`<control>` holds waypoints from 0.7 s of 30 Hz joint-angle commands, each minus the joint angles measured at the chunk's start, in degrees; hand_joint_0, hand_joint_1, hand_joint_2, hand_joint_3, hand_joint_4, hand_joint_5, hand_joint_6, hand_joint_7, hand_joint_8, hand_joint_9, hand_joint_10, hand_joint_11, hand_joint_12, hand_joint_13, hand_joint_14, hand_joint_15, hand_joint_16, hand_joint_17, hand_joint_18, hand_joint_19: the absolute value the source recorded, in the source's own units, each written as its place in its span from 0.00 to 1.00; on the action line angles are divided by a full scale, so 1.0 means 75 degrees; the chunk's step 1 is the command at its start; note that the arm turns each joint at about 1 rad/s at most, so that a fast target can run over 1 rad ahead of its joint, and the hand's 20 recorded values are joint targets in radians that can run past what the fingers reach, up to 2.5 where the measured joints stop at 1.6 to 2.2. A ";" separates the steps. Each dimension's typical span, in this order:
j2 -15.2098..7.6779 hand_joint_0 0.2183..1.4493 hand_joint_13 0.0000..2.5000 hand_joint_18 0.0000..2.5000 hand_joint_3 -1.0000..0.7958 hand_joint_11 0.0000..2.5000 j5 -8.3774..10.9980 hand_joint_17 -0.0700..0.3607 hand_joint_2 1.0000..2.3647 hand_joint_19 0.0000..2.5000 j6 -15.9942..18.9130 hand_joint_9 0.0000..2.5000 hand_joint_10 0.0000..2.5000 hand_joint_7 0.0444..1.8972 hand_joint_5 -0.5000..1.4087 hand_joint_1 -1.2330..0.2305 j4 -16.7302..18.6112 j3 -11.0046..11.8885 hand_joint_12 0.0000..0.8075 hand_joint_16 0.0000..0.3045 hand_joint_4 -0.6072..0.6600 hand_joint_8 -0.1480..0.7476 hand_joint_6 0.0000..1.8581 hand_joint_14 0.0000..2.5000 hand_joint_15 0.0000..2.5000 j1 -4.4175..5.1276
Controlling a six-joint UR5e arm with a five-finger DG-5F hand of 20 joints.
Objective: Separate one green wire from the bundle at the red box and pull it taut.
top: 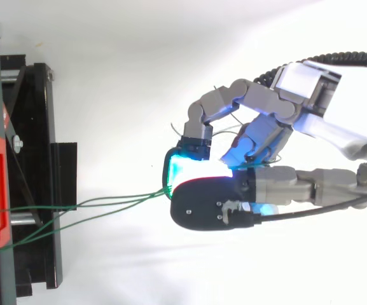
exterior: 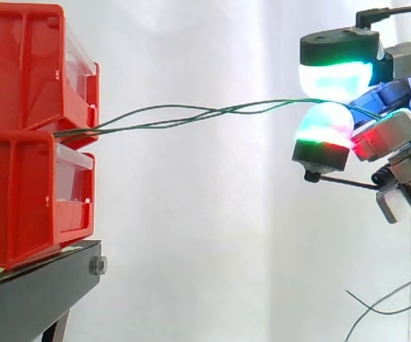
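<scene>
A white curtain [exterior: 212, 235] is seen behind two stacked red bins [exterior: 20, 142] on a black stand [exterior: 34, 292], at 9 o'clock. From between the bins, green wires [exterior: 191, 114] are led toward 3 o'clock and are pinched between the glowing pads [exterior: 333, 80] of the robot hand [top: 272, 187]. More than one strand seems to be caught, so the whole bundle could be tautened, or the bins dragged. The strands' crossing is shown in the side view; their fanning toward the bins is shown from above.

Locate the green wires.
In the side view, the green wires stretch from between the stacked red bins at left to the hand at right, pinched between its fingertips.
</scene>
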 commanded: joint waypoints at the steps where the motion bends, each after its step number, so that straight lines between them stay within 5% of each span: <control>1: 0.0010 0.33 0.58 0.35 0.49 0.52 0.0000 0.49 0.01 0.29 0.0010 0.48 0.01 0.52 0.16 0.35 -0.0022 -0.0010 0.44 0.20 0.58 0.50 0.50 0.01 0.57 -0.0012; 21: -0.0001 0.43 0.56 0.33 0.31 0.52 0.0000 0.46 0.00 0.28 0.0010 0.46 0.01 0.50 0.15 0.25 -0.0057 0.0001 0.41 0.18 0.61 0.47 0.51 0.01 0.58 -0.0012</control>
